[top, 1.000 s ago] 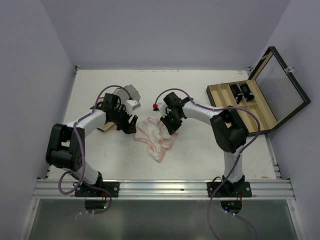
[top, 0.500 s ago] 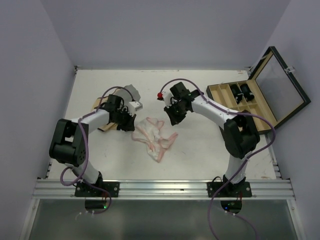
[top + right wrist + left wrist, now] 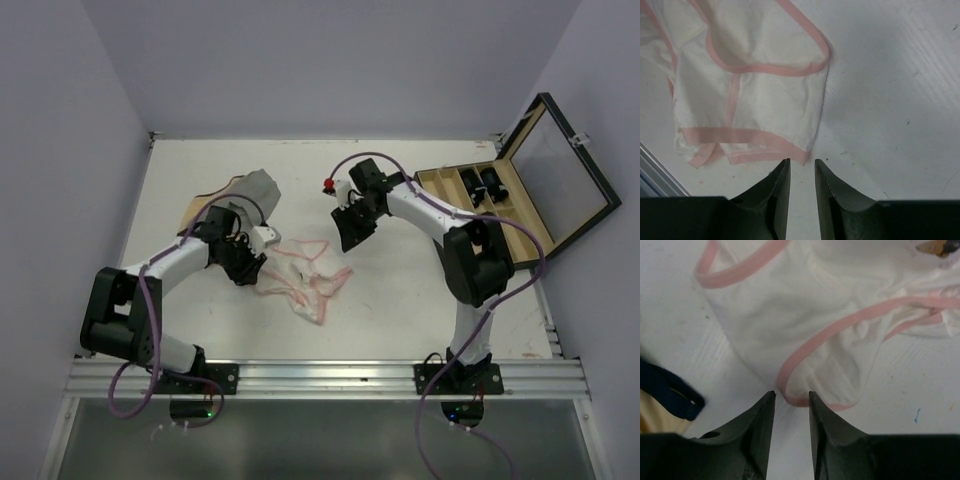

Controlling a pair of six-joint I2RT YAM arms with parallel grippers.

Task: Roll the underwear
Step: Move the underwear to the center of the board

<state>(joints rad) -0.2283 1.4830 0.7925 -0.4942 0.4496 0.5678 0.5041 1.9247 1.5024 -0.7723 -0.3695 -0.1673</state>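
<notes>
Finding: we are recording the underwear (image 3: pixel 300 278) lying crumpled near the middle of the worktop, slightly toward the near edge. The left gripper (image 3: pixel 245 270) is hovering at its left side and the right gripper (image 3: pixel 350 235) just off its far-right corner. Both sets of jaws are standing narrowly apart, holding nothing.

Risk, in our judgement: with so narrow a gap, a pinch may be catching only the pink trim or skidding off, bunching the garment instead of rolling it.

Condition: the fabric is showing thin, white and creased, folding over itself.
</notes>
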